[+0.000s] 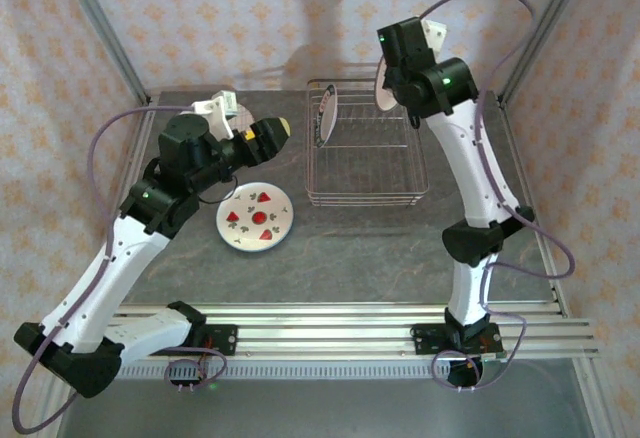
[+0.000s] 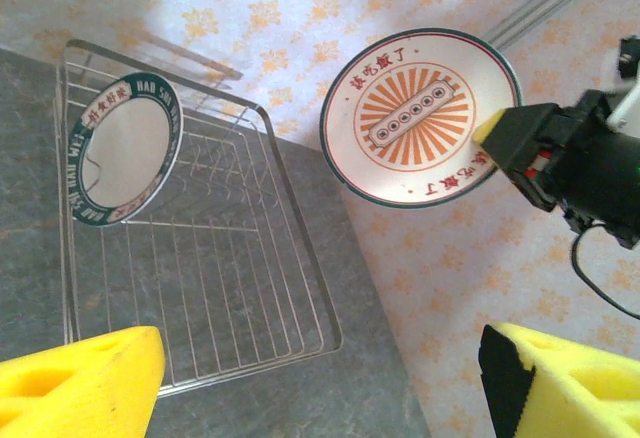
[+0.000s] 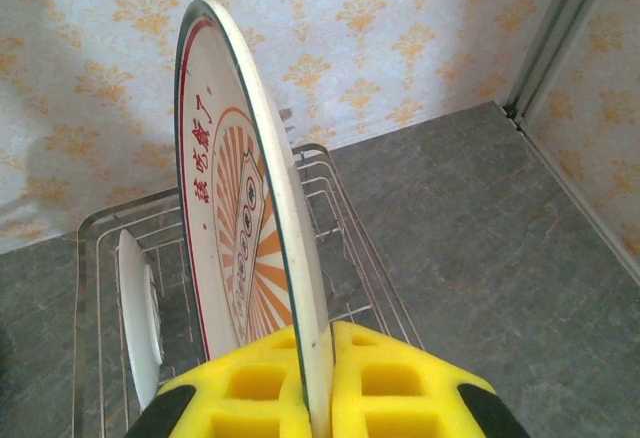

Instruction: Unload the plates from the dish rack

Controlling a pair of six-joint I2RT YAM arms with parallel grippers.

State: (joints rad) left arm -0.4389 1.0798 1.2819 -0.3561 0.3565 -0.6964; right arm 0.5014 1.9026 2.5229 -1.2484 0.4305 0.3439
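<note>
Tabletop, grey and stone-patterned, carries the silver wire dish rack at its far centre. One green-rimmed plate stands on edge in the rack's far left corner, leaning against the tines. A strawberry-printed plate lies flat on the tabletop to the left of the rack, apart from it. A plate with an orange sunburst motif hangs on edge in the air above the far end of the rack. The right gripper is clamped on its upper rim, one yellow pad on each face. The left gripper hovers above the strawberry-printed plate, facing the rack, with its jaws wide apart and nothing between them.
</note>
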